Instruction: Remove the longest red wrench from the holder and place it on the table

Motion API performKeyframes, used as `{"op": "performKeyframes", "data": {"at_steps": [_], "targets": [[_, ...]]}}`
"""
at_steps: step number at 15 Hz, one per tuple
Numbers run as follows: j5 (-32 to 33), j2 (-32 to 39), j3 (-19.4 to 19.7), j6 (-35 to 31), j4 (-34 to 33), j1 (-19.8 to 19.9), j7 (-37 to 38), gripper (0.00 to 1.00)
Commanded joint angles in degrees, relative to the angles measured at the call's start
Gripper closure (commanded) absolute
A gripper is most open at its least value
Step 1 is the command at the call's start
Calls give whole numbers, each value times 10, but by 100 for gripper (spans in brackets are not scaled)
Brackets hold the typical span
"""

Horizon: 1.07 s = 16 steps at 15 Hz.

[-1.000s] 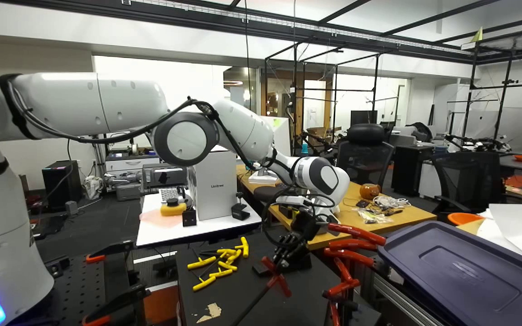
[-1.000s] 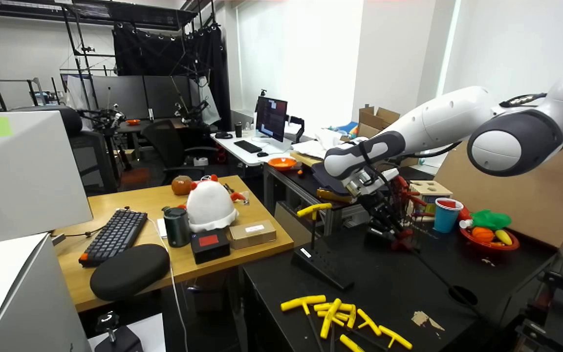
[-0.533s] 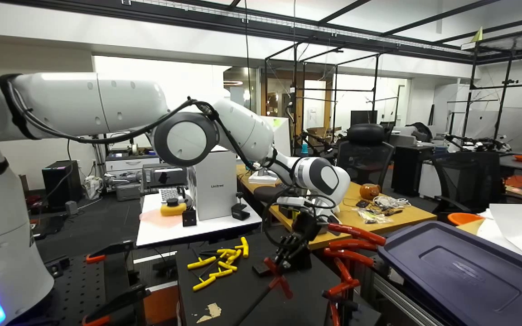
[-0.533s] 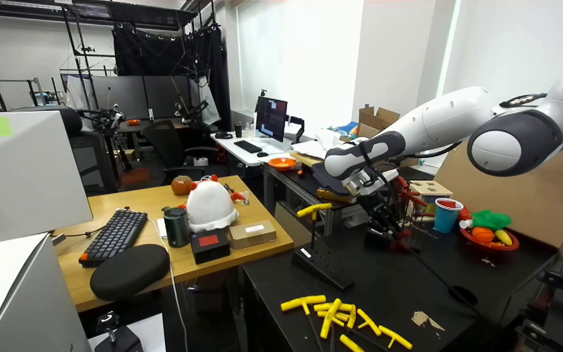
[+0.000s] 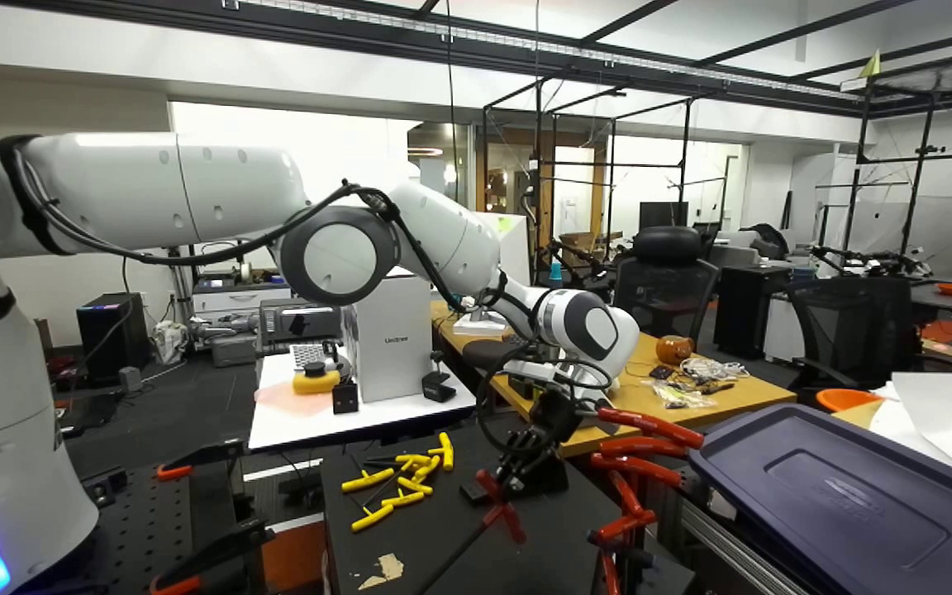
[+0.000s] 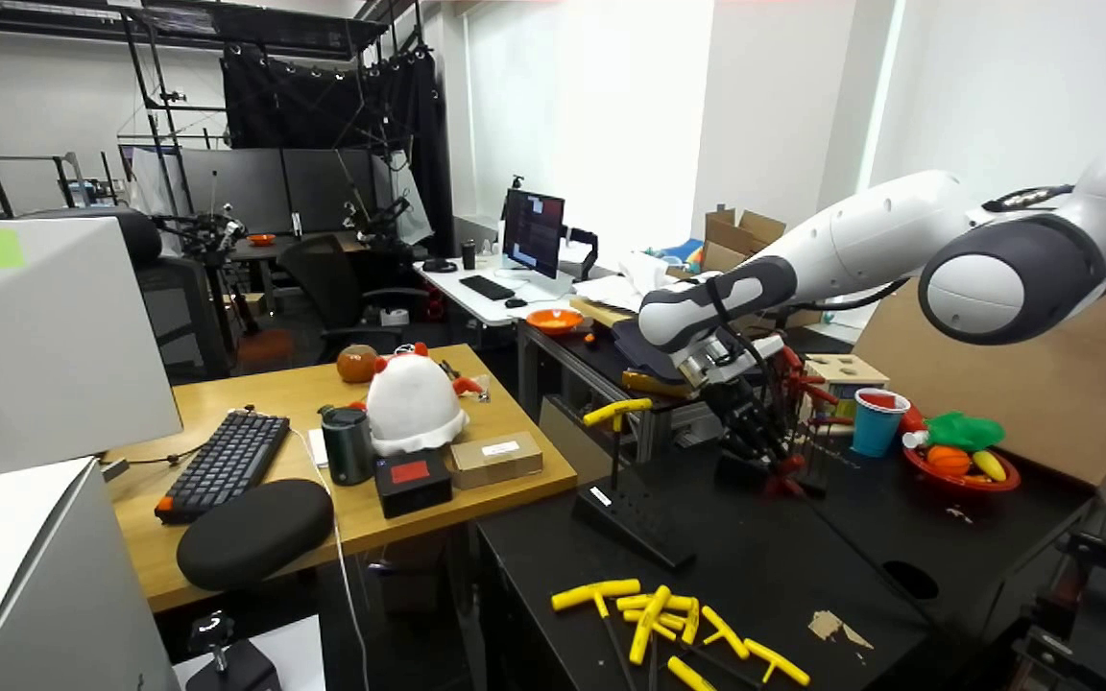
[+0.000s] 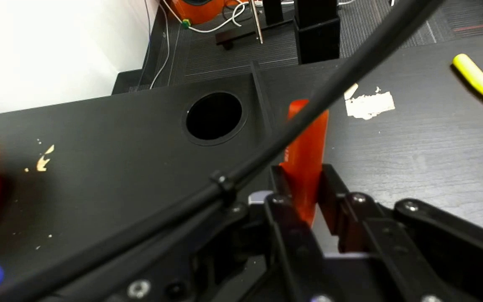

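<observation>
One red T-handle wrench [image 7: 306,155], presumably the longest, is clamped in the pincer [image 7: 303,180]: removal looks done; laying it down and letting go remain. Its handle [image 5: 512,521] seems smooth plastic, its shaft [image 5: 455,558] dark, slim, straight. Below the pincer spreads black worktop [image 7: 417,176], faintly wood-grained, with a pale torn patch [image 7: 369,105]; near the pincer, other red wrenches [image 5: 637,469] fan out.

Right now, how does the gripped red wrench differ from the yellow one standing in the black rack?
Colour: red wrench has a red handle; yellow wrench a yellow one.
Support: red wrench is pinched in the gripper; yellow wrench stands in the black rack.
Pose: red wrench's shaft slants; yellow wrench's is near upright.
Shared: both have a crossbar handle on a dark shaft.
</observation>
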<state>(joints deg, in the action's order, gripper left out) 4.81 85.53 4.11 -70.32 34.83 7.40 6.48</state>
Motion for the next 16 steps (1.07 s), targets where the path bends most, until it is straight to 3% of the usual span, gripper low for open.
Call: {"op": "performKeyframes", "data": {"at_steps": [1,8,16], "targets": [[-15,0,-6,32,-3,6,-13,94],[-13,0,4,83,-6,2,8,94],[61,0,59,73,-1,-32,54,94]]}}
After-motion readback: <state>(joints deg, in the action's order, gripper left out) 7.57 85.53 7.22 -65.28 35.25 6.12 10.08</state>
